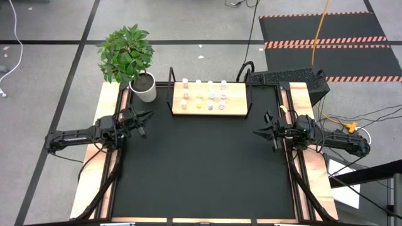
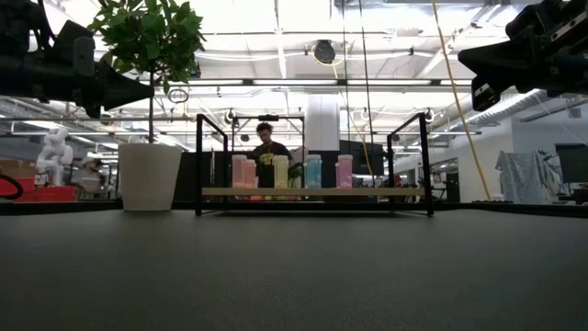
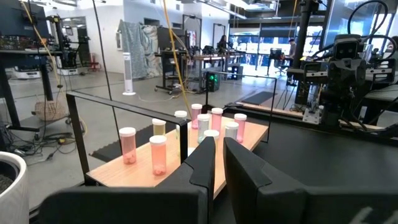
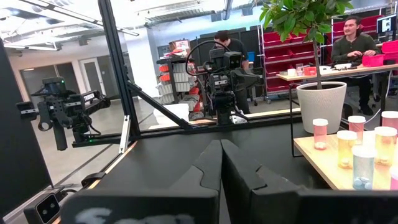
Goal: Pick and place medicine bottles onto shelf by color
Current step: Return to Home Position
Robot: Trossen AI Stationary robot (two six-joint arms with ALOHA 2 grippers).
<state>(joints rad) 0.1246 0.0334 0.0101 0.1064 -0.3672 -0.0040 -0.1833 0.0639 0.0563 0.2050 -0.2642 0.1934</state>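
Note:
Several small medicine bottles (image 1: pixel 204 94) with white caps stand upright in three rows on the tan shelf board (image 1: pixel 237 108) at the table's far edge, between black frame posts. Pink, yellow, blue-teal and purple bodies show in the low view (image 2: pixel 292 172). My left gripper (image 1: pixel 149 117) hovers at the table's left side, shut and empty; its wrist view shows the bottles (image 3: pixel 158 154) ahead. My right gripper (image 1: pixel 257 132) hovers at the right side, shut and empty, with some of the bottles (image 4: pixel 348 148) showing in its wrist view.
A white pot (image 1: pixel 144 87) with a green plant stands at the far left, just left of the shelf. The black mat (image 1: pixel 201 169) spreads between the arms. People show in the room beyond the table (image 2: pixel 266 147).

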